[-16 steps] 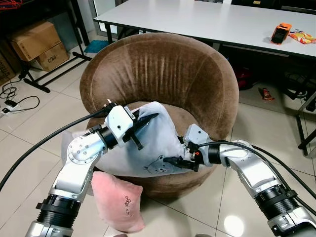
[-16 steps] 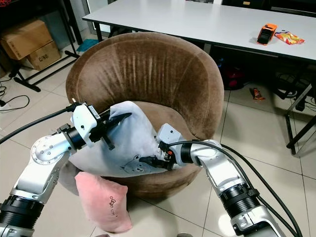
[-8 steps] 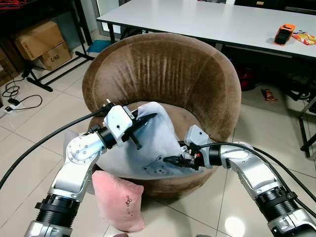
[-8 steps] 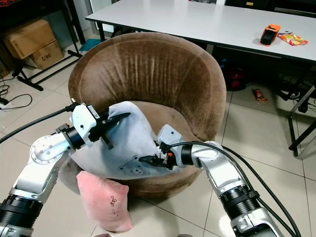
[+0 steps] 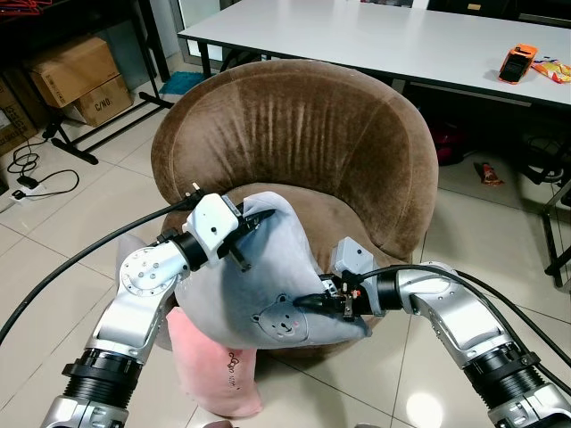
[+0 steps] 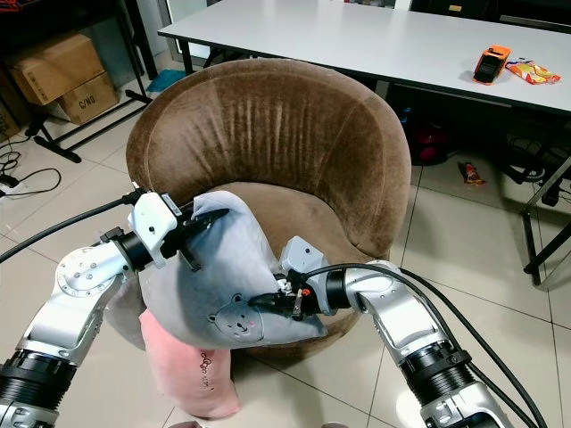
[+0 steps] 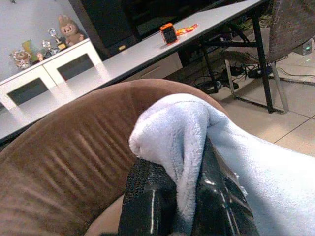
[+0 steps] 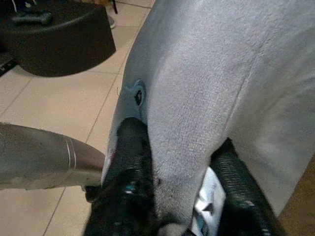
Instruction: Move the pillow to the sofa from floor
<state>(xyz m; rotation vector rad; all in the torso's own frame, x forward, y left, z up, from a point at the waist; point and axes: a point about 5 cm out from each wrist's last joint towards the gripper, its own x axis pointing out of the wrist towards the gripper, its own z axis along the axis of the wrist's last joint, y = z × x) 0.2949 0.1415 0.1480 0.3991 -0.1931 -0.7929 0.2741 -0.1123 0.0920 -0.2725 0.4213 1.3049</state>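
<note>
A light blue pillow (image 5: 268,285) with a bear print hangs over the front edge of the round brown sofa (image 5: 294,116), its lower part drooping toward the floor. My left gripper (image 5: 245,234) is shut on the pillow's upper corner. In the left wrist view the plush fabric (image 7: 172,132) is pinched between the black fingers (image 7: 147,196). My right gripper (image 5: 312,303) is shut on the pillow's lower edge beside the bear print. In the right wrist view its fingers (image 8: 130,162) clamp a fold of the pillow (image 8: 206,73). A pink pillow (image 5: 219,379) lies on the tiled floor under the blue one.
Behind the sofa stands a long white table (image 5: 375,36) with an orange device (image 5: 517,64) and a snack packet. Cardboard boxes (image 5: 67,71) sit in a stack at the far left, and cables (image 5: 36,174) lie on the floor there. Table legs stand at the right.
The blue pillow now hangs lower over the sofa's front edge, bear print facing me more fully. Both grippers have hardly moved.
</note>
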